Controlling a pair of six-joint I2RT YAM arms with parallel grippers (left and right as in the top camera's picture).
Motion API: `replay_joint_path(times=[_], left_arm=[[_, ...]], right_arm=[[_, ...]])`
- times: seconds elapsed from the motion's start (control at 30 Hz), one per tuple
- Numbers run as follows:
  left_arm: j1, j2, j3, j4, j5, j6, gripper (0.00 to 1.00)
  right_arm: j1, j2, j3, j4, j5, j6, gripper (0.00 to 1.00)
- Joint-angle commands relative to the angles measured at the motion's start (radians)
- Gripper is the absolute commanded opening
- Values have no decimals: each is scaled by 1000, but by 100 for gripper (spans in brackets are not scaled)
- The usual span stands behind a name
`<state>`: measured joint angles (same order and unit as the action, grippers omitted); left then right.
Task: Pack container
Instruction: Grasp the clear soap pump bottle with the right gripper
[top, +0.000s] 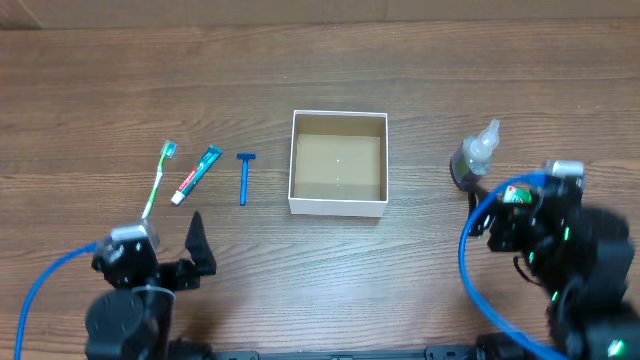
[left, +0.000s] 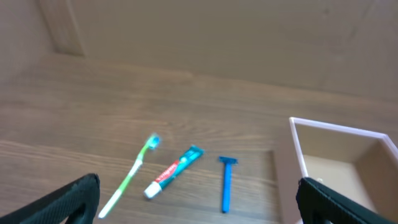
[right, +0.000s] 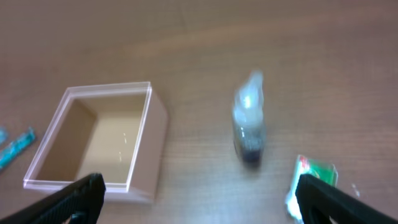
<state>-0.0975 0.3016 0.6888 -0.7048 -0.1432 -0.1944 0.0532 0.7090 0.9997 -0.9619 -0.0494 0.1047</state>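
The container (top: 338, 207), a small white square box with a brown bottom, sits open at the table's middle and holds nothing. It also shows in the left wrist view (left: 298, 144) and the right wrist view (right: 158, 132). Left of it lie a green toothbrush (top: 158, 180) (left: 133, 175), a toothpaste tube (top: 196, 174) (left: 174, 172) and a blue razor (top: 243, 178) (left: 226, 184). A small clear bottle (top: 474, 155) (right: 250, 122) stands to its right. My left gripper (top: 176, 236) (left: 199, 205) is open and empty, in front of the toothbrush and tube. My right gripper (top: 503, 218) (right: 199, 200) is open and empty, in front of the bottle.
A small green-and-white packet (top: 516, 193) (right: 314, 180) lies by my right gripper's right finger, just in front of the bottle. The table is bare wood. Blue cables run from both arms at the front.
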Motion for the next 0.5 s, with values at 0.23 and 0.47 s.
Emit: replay_joint_path(times=[0.23, 0.47], left_arm=[[3, 550, 560, -470, 194, -68, 100], [3, 609, 559, -467, 177, -68, 100]], right_arm=[[-7, 575, 485, -281, 142, -32, 100], [-104, 775, 319, -69, 24, -164, 100]])
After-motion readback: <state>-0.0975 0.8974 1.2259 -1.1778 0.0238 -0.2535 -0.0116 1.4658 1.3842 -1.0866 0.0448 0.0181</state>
